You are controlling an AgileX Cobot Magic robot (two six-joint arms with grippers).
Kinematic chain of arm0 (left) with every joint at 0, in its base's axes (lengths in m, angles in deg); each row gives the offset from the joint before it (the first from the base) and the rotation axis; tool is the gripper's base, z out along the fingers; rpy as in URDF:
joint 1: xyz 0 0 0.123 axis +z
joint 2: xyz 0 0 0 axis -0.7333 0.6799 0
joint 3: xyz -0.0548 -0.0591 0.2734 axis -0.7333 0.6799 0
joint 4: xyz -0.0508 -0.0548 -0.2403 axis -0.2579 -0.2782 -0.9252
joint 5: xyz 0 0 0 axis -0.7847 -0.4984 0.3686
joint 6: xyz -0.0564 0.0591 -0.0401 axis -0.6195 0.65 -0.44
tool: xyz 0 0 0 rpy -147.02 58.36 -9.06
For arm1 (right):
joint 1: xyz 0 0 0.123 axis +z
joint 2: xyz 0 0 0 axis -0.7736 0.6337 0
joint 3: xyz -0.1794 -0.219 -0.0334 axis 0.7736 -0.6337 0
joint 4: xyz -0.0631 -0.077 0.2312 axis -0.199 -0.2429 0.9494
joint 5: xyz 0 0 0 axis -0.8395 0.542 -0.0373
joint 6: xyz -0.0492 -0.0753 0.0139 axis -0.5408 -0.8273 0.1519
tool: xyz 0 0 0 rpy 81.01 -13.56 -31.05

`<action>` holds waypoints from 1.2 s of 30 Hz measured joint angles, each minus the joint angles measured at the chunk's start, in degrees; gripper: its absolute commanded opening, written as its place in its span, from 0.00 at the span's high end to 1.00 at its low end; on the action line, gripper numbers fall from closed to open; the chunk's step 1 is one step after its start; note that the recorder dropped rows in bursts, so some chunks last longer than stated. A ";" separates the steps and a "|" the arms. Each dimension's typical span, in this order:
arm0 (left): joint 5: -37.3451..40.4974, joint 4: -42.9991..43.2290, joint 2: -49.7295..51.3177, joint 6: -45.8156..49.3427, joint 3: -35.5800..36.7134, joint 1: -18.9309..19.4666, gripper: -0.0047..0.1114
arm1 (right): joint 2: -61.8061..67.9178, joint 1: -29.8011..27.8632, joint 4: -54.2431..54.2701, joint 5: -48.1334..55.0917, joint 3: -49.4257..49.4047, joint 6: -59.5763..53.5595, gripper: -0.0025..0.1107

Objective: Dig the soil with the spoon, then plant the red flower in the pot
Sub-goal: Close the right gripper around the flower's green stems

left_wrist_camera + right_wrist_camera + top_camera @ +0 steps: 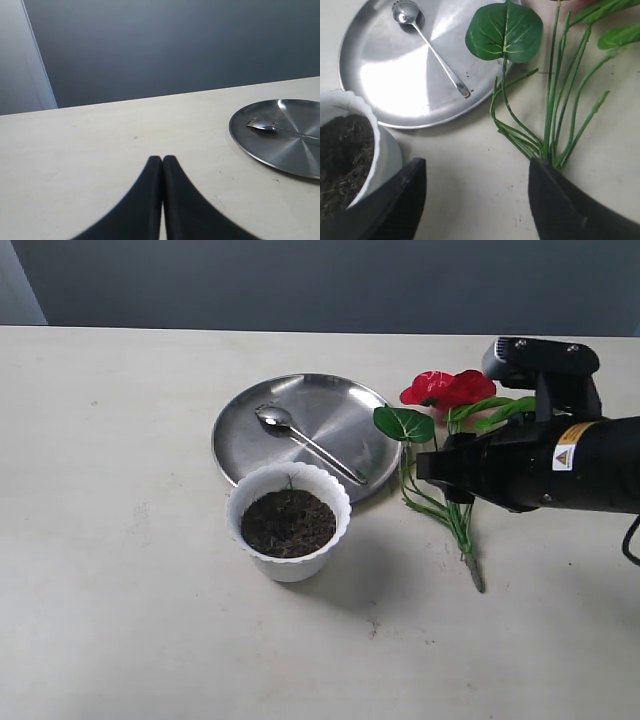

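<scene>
Stems of the red flower [505,32] splay beside your wide-spread right gripper [477,172] — close off-centre and some may slip out; left gripper [162,161] sits pinched together

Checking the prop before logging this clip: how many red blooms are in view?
2. The first bloom lies on the table just past the steel plate; the second bloom lies right beside it, closer to the right arm, which may hide others.

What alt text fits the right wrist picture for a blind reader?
The open right gripper hovers over a pale table, green stems of the red flower lying by one fingertip. Beyond sit a steel plate holding the spoon and the white pot of soil.
</scene>
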 measured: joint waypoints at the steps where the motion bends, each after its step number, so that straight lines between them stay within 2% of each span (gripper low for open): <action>1: 0.00 0.00 0.00 0.00 0.00 0.00 0.96 | 0.96 0.00 0.00 -1.14 -0.12 0.26 0.45; 5: 0.00 0.00 0.00 0.00 0.00 0.00 0.96 | 4.37 -1.21 0.14 -3.50 -0.25 1.04 0.45; 12: 0.00 0.00 0.00 0.00 0.00 0.00 0.96 | 5.74 -8.71 0.14 -3.40 -0.25 1.79 0.45; 18: 0.00 0.00 0.00 0.00 0.00 0.00 0.96 | 7.14 -12.89 0.14 -5.39 -0.25 1.79 0.45; 26: 0.00 0.00 0.00 0.00 0.00 0.00 0.96 | 11.71 -13.35 0.14 -11.85 -0.02 1.79 0.45; 36: 0.00 0.00 0.00 0.00 0.00 0.00 0.96 | 19.26 -13.35 0.01 -11.45 6.78 1.79 0.45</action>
